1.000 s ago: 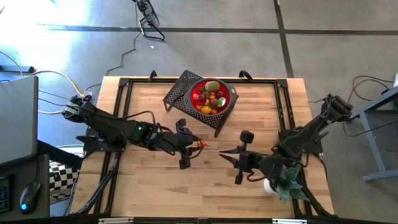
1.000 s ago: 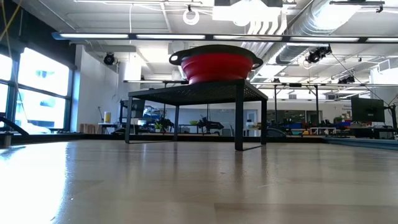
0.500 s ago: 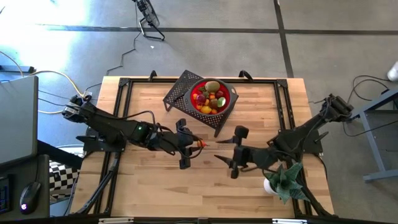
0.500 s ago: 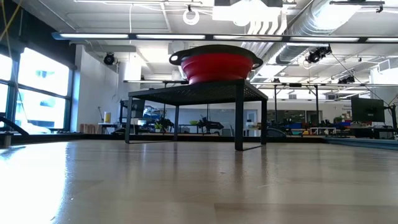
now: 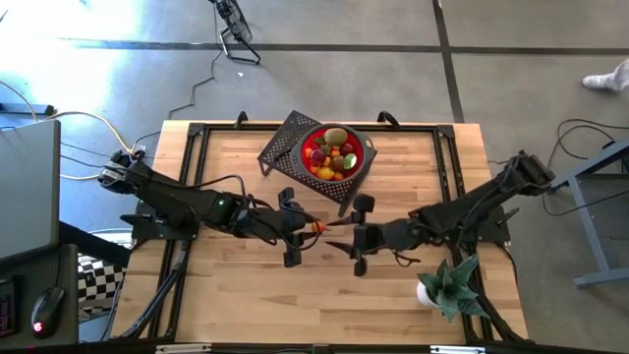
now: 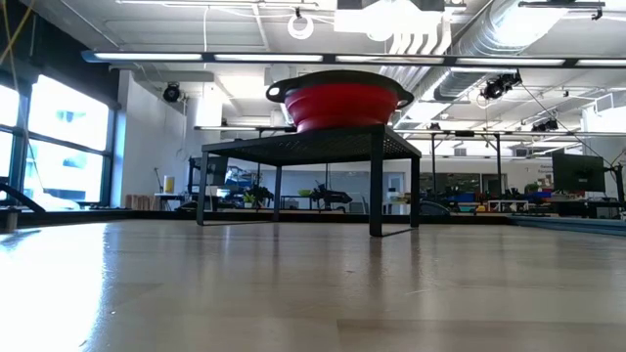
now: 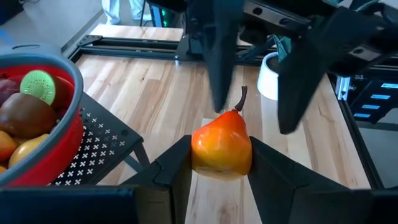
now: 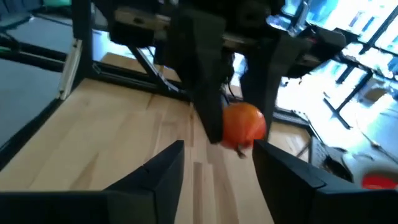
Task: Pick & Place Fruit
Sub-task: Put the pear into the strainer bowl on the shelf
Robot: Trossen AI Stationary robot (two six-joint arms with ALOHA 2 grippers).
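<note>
From my remote station I can make out no readable text, label, brand, number or sign in any view, neither on the worktop (image 5: 246, 295) nor out in the room behind it.

Bowl (image 5: 334, 152) of fruit (image 5: 331, 155) on rack (image 5: 288, 145) at table (image 5: 236, 285) rear centre. Pear (image 5: 316, 228) mid-table between left gripper (image 5: 291, 229) and right gripper (image 5: 358, 234), facing. Potted plant (image 5: 448, 287) at front right.
</note>
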